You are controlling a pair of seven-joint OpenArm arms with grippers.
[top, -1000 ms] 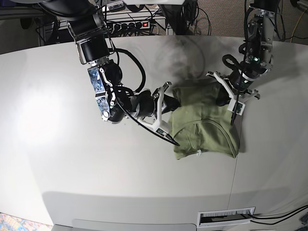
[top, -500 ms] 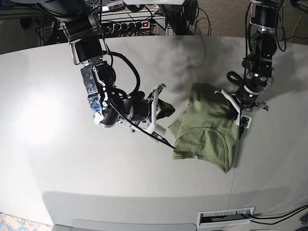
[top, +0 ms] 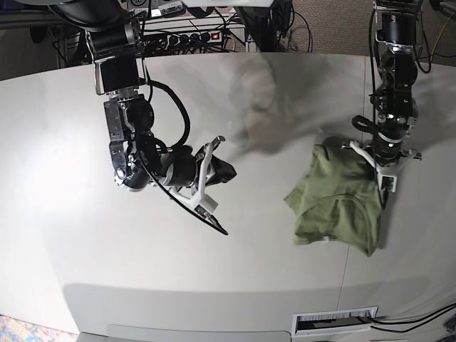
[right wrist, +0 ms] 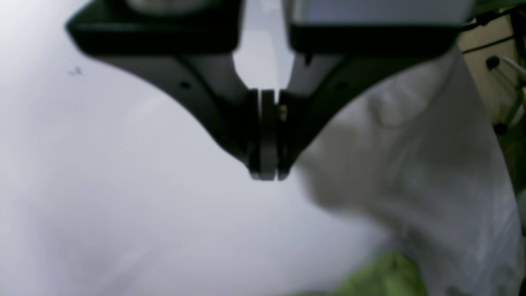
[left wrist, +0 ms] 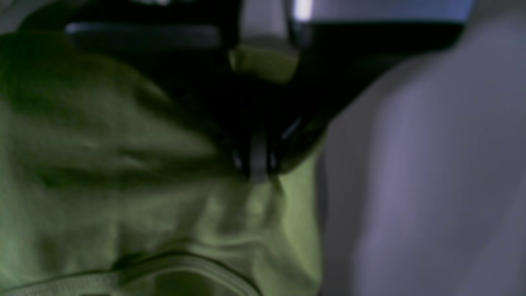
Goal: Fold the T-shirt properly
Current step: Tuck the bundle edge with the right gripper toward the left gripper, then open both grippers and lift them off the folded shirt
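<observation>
I see the T-shirt (top: 336,199) lying bunched on the white table (top: 71,235), toward the side my left arm works, in a folded, wrinkled heap. Its neckline with the small white tag (top: 327,240) faces the far edge of the table, and its long axis runs roughly from the far side to the near side, leaning a little. The far and left edges of the table lie not far off, with a dark seam line just beside the cloth.

My left hand (top: 382,174) sits at the shirt's near left corner, clamped on the T-shirt; the wrist view shows green fabric (left wrist: 123,197) pinched at the tips.

My right hand (top: 211,187) is well apart from the shirt, out over bare table, its tips pressed together on nothing (right wrist: 265,164). Between the hands the table is open, as is the whole side by my right arm.
</observation>
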